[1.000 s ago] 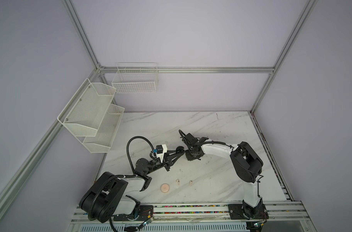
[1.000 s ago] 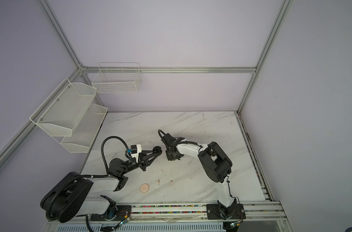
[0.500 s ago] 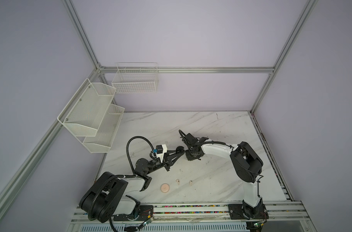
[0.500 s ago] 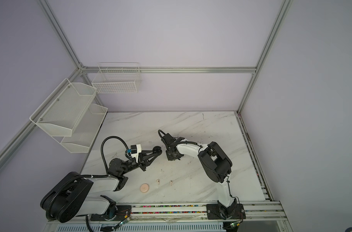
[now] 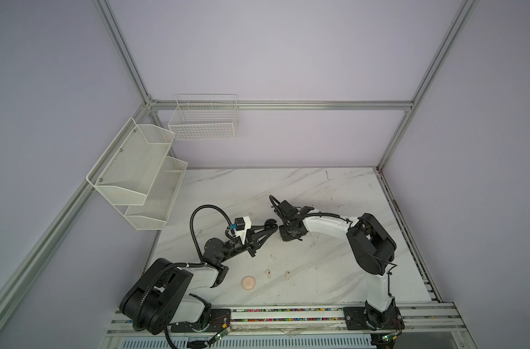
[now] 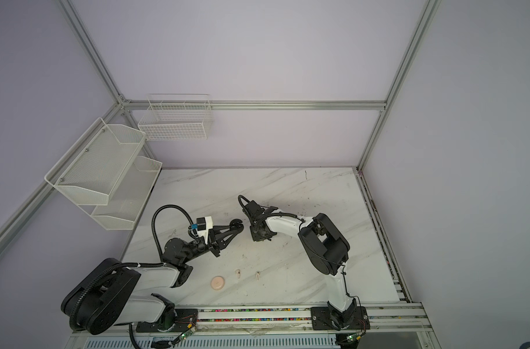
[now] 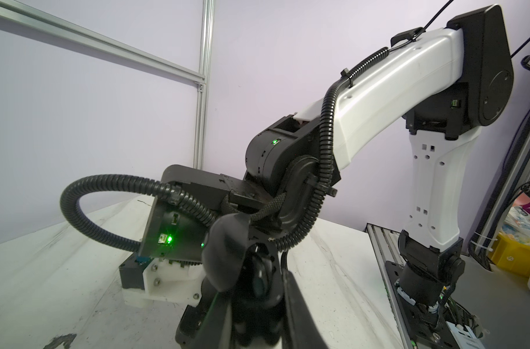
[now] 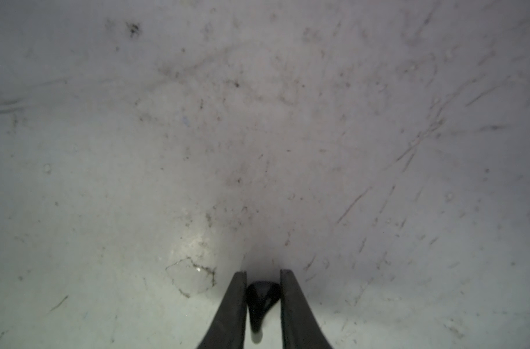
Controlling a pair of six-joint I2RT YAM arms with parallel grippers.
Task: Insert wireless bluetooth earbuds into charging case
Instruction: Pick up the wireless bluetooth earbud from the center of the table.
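Marble worktop [image 5: 318, 187]; right claw [image 8: 263, 273] points down, still open around black earbud's head close to the surface; left claw [image 5: 272, 226] pressed together on dark round case [image 7: 224, 250], probably steadying it alongside as receiver

Scuffed white marble table [image 5: 333, 193]. Two-tier mesh shelf [image 5: 137, 175] on side wall, wire basket [image 5: 203, 124] on back wall. Yellow bin [image 7: 511, 250] beyond table edge.
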